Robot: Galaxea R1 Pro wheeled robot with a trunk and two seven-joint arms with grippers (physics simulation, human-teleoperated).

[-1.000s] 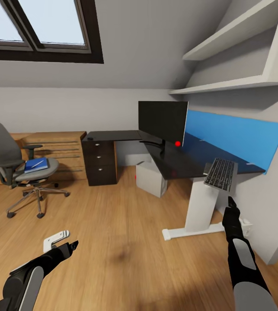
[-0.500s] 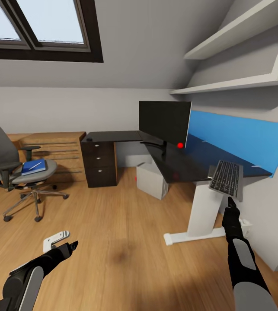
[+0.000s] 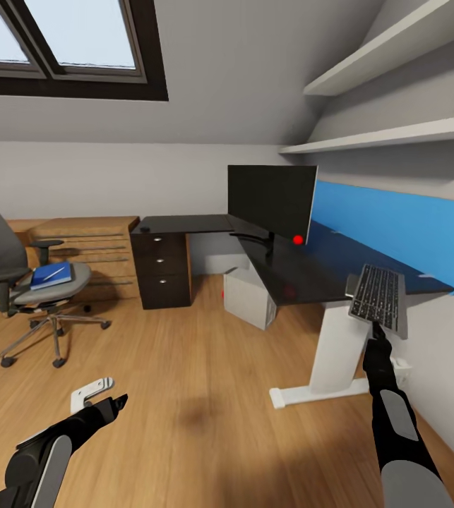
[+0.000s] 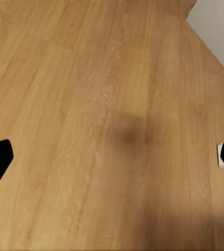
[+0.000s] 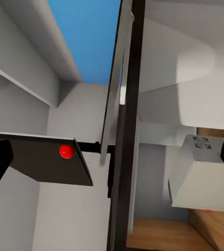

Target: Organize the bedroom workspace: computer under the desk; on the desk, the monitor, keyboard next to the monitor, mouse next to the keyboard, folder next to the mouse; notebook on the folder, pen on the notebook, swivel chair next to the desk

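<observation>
The right gripper (image 3: pixel 376 330) reaches for the keyboard (image 3: pixel 378 295) at its near edge. Its fingers are wide open, and the keyboard lies just ahead of the gripper, with the keys facing the camera. It rests on the near end of the desk (image 3: pixel 290 271), about level with the black top. I think the robot brings its open gripper up to it like this so it can take hold of it.

The monitor (image 3: pixel 270 202) stands on the desk already, near the corner, with its red dot low on the side. The keyboard has to go next to it, so there is a bit of desk to cross first. The computer (image 3: pixel 249 296) sits on the floor under the desk, which is where it should be.

The left gripper (image 3: pixel 116 405) hangs low over the wood floor (image 4: pixel 112 125). Its fingers are spread wide and hold nothing, so it is free for later.

The swivel chair (image 3: pixel 22 279) is far from the desk, by the wooden drawers. The folder (image 3: pixel 50 275) lies on its seat, with the pen (image 3: pixel 57 271) on top. They wait there because the keyboard comes first.
</observation>
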